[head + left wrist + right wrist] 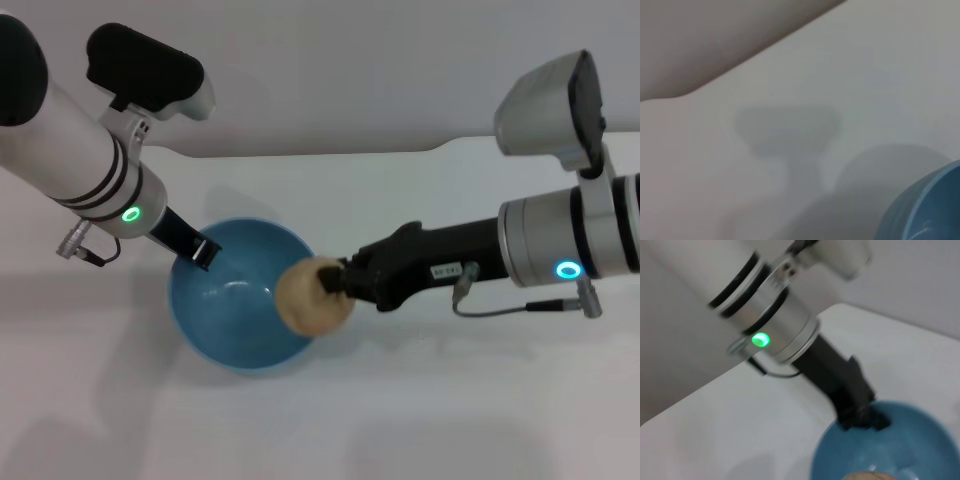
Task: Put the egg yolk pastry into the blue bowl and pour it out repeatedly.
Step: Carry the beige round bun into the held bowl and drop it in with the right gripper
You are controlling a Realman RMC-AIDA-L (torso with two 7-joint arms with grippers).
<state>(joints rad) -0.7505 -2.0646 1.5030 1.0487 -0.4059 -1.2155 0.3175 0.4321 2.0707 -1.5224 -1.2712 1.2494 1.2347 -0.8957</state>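
The blue bowl (235,305) is held just over the white table, left of centre in the head view. My left gripper (203,250) is shut on the bowl's far-left rim. The egg yolk pastry (310,296), a pale tan lump, hangs over the bowl's right rim, held by my right gripper (335,285), which is shut on it. In the right wrist view the bowl (920,440) shows with the left gripper (865,417) clamped on its rim, and a sliver of the pastry (867,476) appears at the picture's edge. The left wrist view catches only a piece of the bowl (930,210).
The white table (420,420) spreads around the bowl, with its far edge (330,150) meeting a grey wall. Nothing stands on it.
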